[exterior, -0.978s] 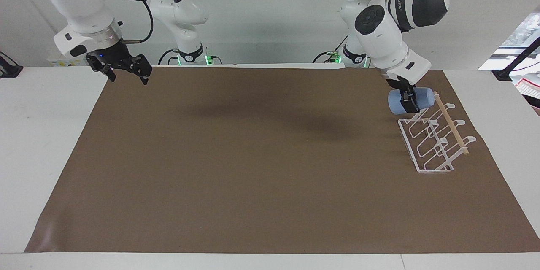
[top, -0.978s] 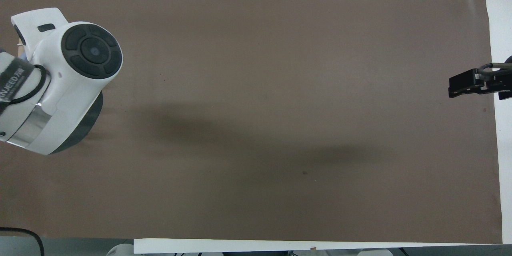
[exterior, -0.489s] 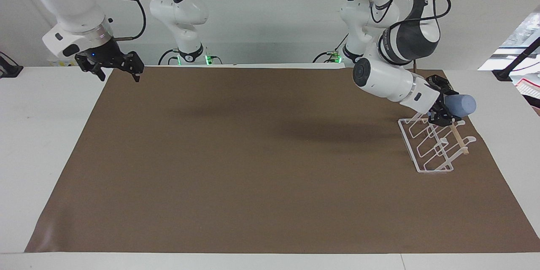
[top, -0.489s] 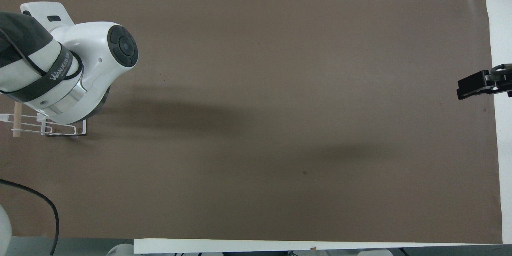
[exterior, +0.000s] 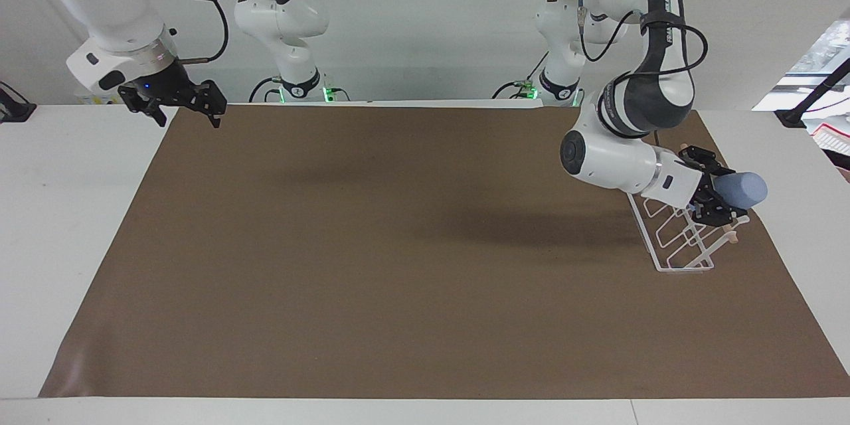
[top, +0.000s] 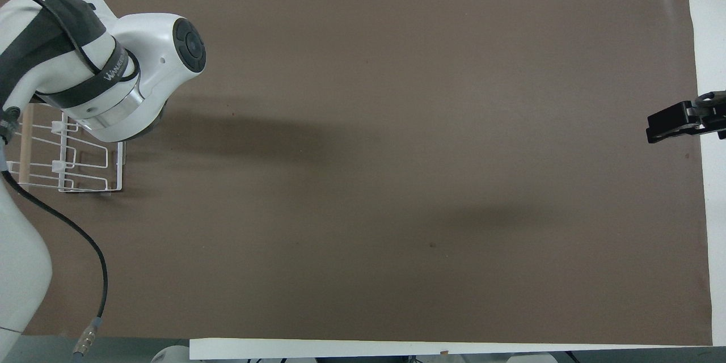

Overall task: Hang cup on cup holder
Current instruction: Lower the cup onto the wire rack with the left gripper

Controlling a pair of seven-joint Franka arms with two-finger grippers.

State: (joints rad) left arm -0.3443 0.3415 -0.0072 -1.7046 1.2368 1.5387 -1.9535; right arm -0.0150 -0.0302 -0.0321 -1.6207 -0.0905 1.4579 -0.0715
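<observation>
The light-blue cup [exterior: 745, 190] lies on its side in my left gripper [exterior: 716, 203], which is shut on it. The gripper holds the cup over the wooden rod [exterior: 732, 234] of the white wire cup holder [exterior: 672, 247], on the side toward the left arm's end of the table. In the overhead view the holder [top: 85, 173] shows partly under the left arm, and the cup and the left gripper are hidden. My right gripper [exterior: 178, 106] is open and empty, raised over the mat's edge at the right arm's end; it also shows in the overhead view [top: 675, 123].
A brown mat [exterior: 398, 265] covers most of the white table [exterior: 66, 226]. The left arm's cable [top: 85, 249] hangs over the mat near the holder.
The left arm has swung the cup from the holder's robot-side end out over the rod and lower, turning the wrist. The right gripper has drawn back a little toward the table's edge.
</observation>
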